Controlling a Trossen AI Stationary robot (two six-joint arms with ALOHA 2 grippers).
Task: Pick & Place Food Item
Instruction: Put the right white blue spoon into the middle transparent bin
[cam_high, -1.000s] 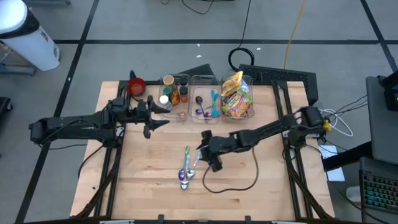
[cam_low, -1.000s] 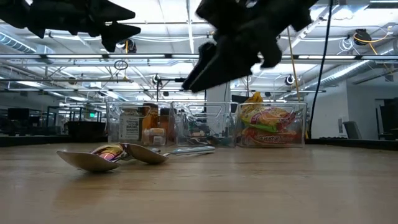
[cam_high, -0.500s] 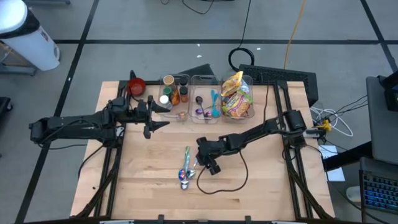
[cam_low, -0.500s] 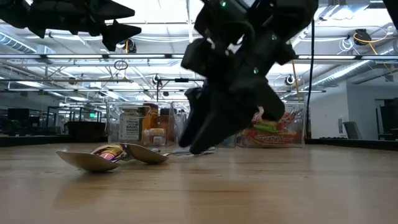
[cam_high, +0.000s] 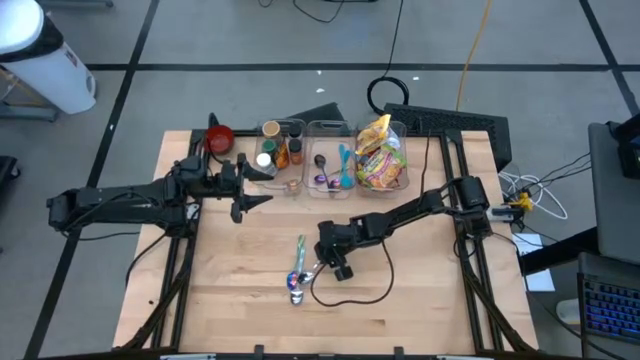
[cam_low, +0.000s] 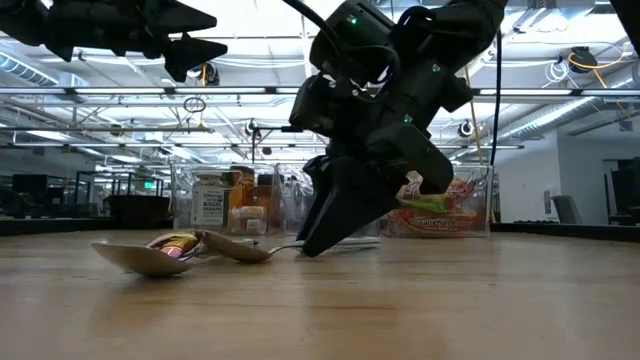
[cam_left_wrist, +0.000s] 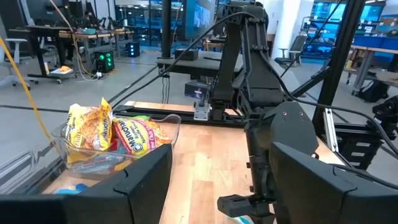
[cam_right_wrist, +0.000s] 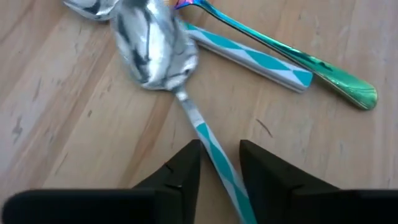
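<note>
Teal-striped spoon (cam_right_wrist: 211, 151) is lying on the wooden table (cam_high: 440, 300), its handle end running out of sight between the narrowly parted fingers (cam_right_wrist: 177, 171) of the right gripper (cam_high: 327, 262). Left gripper (cam_high: 250, 190) is hovering open near the bins (cam_high: 330, 135).

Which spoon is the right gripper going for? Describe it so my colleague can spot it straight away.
On the wooden table, near its middle, lies a small cluster of spoons beneath the right gripper. The one meant is the silver spoon whose teal-and-white striped handle runs between the gripper's fingers; its neighbour, the iridescent green spoon, lies farther off.
</note>
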